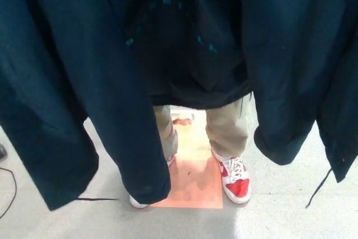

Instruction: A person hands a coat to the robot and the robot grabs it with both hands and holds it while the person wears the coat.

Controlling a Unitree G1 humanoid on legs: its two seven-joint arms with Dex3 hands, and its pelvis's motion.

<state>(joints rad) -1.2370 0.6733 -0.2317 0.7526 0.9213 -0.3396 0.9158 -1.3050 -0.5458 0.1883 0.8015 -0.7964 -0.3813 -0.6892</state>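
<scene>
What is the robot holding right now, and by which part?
It cannot be told: neither hand is in view. The dark coat hangs open from above the picture, so its top edge and any hold on it are out of sight.

The coat (72,82) is showing dark navy throughout. The person's trousers (226,130) are looking khaki, the shoes (235,180) red and white (laces white), standing on an orange floor patch (196,186) amid pale grey floor (279,216).
</scene>
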